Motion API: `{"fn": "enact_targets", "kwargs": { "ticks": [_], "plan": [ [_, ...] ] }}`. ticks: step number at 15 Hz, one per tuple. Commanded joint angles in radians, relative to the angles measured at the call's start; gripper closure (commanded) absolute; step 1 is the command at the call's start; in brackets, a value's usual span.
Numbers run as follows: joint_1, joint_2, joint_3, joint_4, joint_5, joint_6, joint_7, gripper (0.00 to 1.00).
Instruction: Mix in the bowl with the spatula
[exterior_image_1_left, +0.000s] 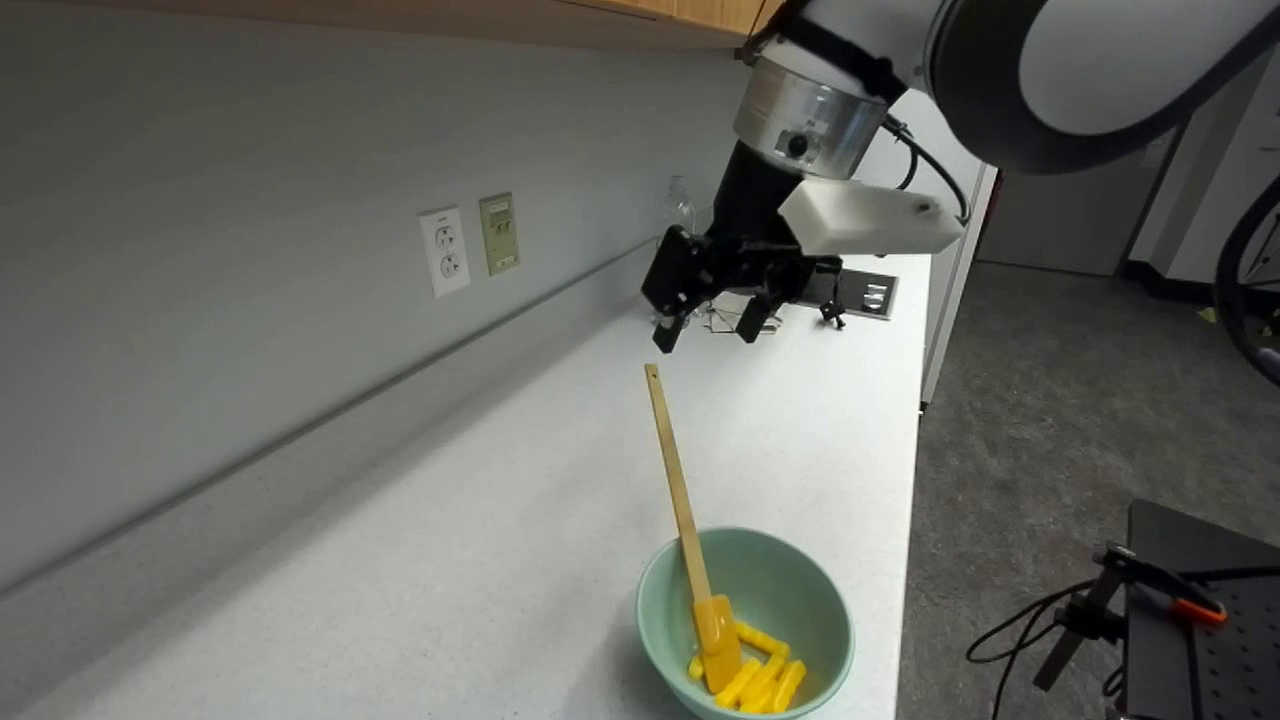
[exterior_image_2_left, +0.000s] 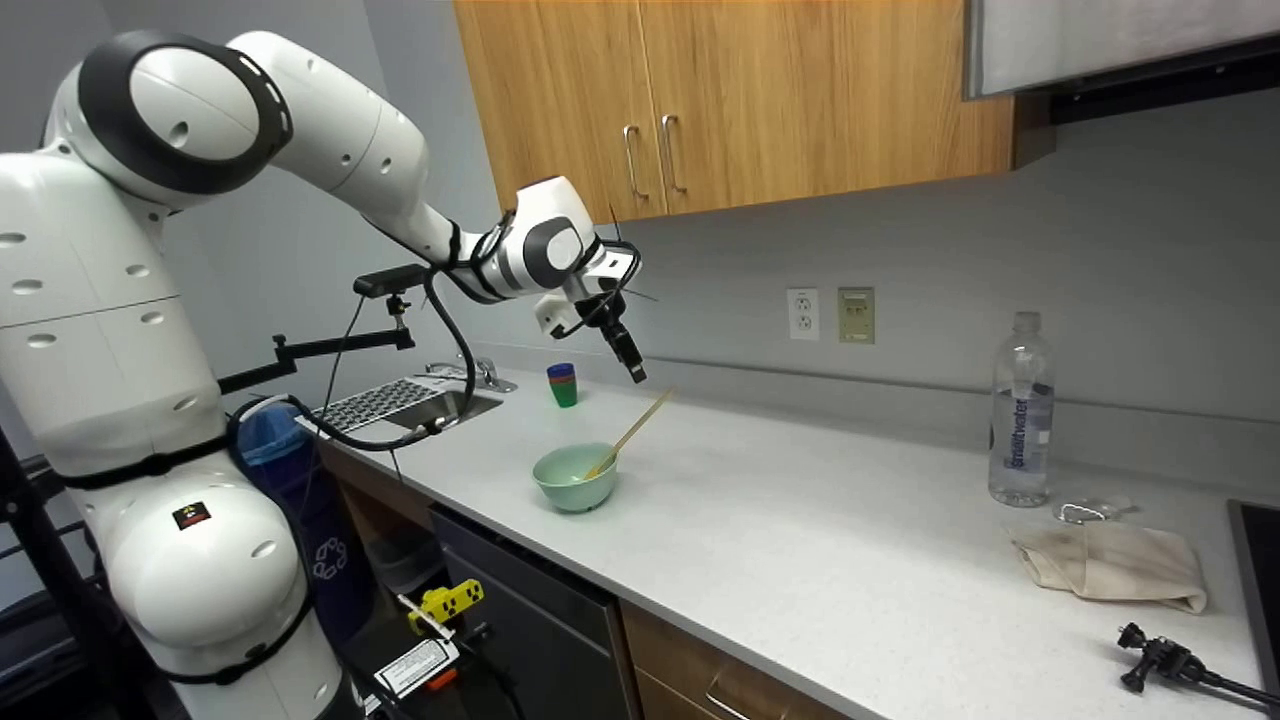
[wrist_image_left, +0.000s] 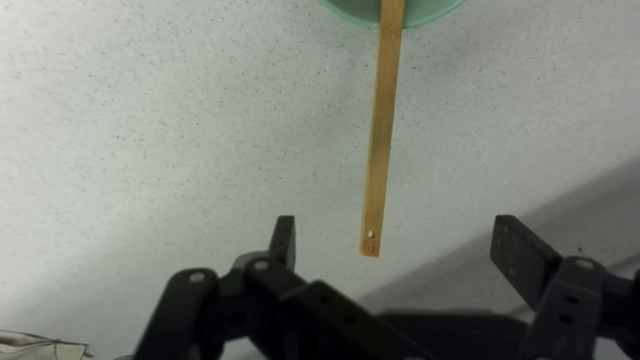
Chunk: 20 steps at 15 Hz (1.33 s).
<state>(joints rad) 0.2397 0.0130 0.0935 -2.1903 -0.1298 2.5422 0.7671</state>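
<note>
Robotiq gripper (exterior_image_1_left: 707, 335) jaws spread, nothing held; off-ctr approach might bump wooden-handled spatula (wrist_image_left: 382, 125) & tip mint-green bowl (exterior_image_1_left: 795, 575), spilling yellow pcs (exterior_image_1_left: 764, 682).

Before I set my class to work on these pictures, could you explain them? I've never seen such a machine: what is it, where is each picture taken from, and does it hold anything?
This is a white robot arm ending in a black, two-fingered hand. Two pictures look on from outside the robot; the wrist view is taken from the arm itself, so the hand shows along the bottom.

On the pale counter stands a mint-green bowl with yellow pieces inside. A spatula leans over its rim, blade inside. An exterior view also shows stacked cups, a water bottle and a cloth.

The hand is open and holds nothing.
</note>
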Motion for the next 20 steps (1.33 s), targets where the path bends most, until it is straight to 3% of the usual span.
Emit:
{"fn": "enact_targets", "kwargs": {
  "ticks": [1, 10, 11, 20],
  "plan": [
    [-0.026, -0.117, 0.032, -0.060, 0.035, -0.038, -0.058, 0.00],
    [-0.030, -0.252, 0.070, -0.127, 0.119, -0.012, -0.111, 0.00],
    [-0.044, -0.209, 0.084, -0.093, 0.087, -0.016, -0.076, 0.00],
    [-0.047, -0.226, 0.089, -0.109, 0.098, -0.016, -0.084, 0.00]
  ]
}}
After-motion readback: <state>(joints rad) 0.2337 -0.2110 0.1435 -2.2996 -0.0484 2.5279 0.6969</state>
